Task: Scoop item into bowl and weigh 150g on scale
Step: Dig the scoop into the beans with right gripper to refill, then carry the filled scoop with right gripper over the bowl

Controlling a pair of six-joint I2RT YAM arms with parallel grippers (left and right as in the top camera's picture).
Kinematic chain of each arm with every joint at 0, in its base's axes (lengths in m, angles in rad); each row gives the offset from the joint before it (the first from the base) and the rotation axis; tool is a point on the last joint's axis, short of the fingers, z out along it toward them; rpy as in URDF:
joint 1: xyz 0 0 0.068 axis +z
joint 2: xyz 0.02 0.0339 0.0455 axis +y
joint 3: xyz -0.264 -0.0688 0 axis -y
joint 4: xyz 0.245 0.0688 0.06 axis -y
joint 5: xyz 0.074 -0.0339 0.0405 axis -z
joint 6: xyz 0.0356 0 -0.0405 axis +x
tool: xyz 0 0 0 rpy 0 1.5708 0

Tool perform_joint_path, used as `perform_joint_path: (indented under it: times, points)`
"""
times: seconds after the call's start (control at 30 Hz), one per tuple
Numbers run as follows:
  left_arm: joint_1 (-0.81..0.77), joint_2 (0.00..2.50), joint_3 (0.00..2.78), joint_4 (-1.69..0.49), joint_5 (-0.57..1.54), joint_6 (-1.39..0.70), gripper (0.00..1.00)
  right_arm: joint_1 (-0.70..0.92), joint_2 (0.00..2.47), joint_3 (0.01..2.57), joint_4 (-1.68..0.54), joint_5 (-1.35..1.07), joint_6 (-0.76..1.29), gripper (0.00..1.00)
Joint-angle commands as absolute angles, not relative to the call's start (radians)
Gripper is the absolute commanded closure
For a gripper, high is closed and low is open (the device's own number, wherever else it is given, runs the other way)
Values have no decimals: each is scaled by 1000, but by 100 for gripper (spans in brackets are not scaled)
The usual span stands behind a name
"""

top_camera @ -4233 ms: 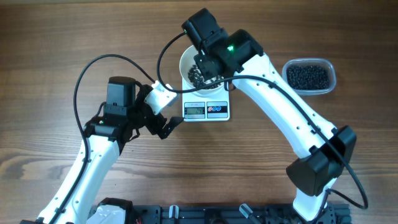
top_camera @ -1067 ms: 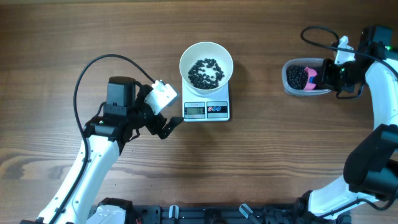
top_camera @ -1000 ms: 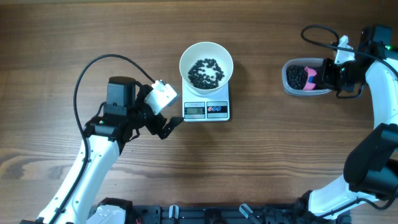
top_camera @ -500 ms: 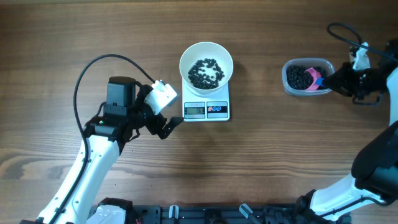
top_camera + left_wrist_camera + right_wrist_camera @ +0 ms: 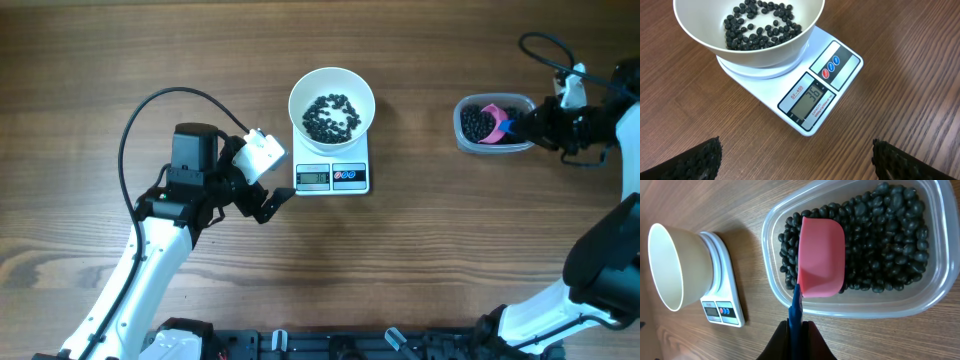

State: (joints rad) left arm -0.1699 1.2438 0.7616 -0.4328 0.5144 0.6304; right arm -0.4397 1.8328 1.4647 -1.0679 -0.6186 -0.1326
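Overhead: right gripper (image 5: 531, 125), closed on the pink scoop (image 5: 492, 110) handle, has left the bowl (image 5: 296, 95) and now dips into the tub (image 5: 465, 141) of beans (image 5: 478, 125) | bowl on scale (image 5: 332, 177) only thinly filled; we judge another load needed | left gripper (image 5: 796, 160) open, idle.

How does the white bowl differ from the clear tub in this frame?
The bowl is round and opaque white; the tub is a clear rounded rectangle. The bowl sits on the scale; the tub on the table. The bowl holds a thin scatter of beans; the tub a dense bed. A pink scoop is in the tub, none in the bowl. Both hold the same black beans.
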Motion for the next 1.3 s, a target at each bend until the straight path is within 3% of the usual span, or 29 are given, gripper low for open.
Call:
perform_joint_path:
  times: [0.0, 0.27, 0.4, 0.53, 0.83, 1.27]
  points:
    - [-166, 1246, 756, -434, 515, 624, 0, -417, 1862, 1449, -1058, -606, -127, 96]
    - [-166, 1246, 756, -434, 515, 624, 0, -416, 1862, 1387, -1015, -566, -101, 96]
    - [-166, 1246, 756, -434, 515, 624, 0, -438, 1862, 1387, -1018, -660, -105, 96]
    - [-166, 1246, 756, -434, 515, 624, 0, -554, 1861, 1388, -1069, -841, -176, 96]
    - [-166, 1246, 756, -434, 515, 624, 0, -702, 1861, 1388, -1120, -958, -237, 96]
    - [-166, 1246, 756, -434, 515, 624, 0, -656, 1861, 1388, -1244, -1205, -422, 96]
